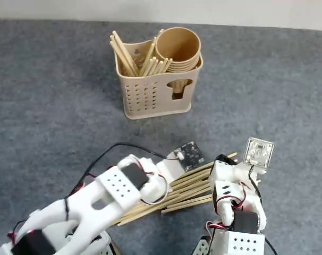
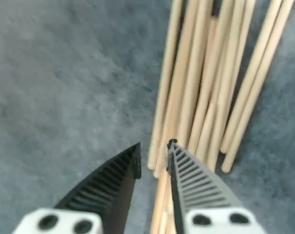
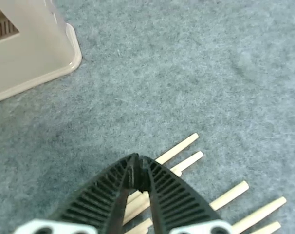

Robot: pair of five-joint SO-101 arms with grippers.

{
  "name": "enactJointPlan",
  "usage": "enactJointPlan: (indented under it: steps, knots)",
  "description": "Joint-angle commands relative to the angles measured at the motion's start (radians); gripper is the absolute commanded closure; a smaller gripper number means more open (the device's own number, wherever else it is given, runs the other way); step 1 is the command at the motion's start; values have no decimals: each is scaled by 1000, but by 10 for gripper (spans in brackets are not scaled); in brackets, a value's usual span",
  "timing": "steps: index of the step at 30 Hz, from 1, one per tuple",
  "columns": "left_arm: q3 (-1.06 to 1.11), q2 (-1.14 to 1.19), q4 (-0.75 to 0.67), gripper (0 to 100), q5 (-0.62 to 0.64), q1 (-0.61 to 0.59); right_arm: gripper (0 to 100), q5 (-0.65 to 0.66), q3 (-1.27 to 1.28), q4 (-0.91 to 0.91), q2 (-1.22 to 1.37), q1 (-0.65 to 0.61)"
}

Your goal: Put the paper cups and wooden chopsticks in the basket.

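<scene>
- Left gripper (image 2: 155, 148), jaws slightly parted, straddled a loose chopsticks (image 2: 201, 87) pile, gripping nothing.
- Right gripper (image 3: 138, 165) was closed, empty, over their right ends.
- Basket (image 1: 150, 95), far, held cups (image 1: 178, 48).

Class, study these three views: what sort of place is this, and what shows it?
Probably a robot practice bench, not a kitchen: a grey felt-like table cover, two white arms over loose chopsticks, and a basket of paper cups.
</scene>
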Motion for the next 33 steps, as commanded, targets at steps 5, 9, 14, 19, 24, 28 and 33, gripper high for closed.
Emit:
enactJointPlan:
  steps: [5,9,14,19,24,28,33]
  knots:
    - [-114,131,-14,891,18,33,993,8,137,-24,-18,8]
    - [-128,182,-17,891,18,33,993,8,137,-24,-18,8]
    - [-143,246,-31,895,15,24,993,8,137,-24,-18,8]
    - [-205,344,-26,896,18,19,993,8,137,-24,-18,10]
    - [-249,387,-26,905,18,-65,993,8,137,-24,-18,10]
    - [-260,392,-26,949,15,-105,993,8,137,-24,-18,10]
    - [-259,384,-26,981,15,-99,993,8,137,-24,-18,10]
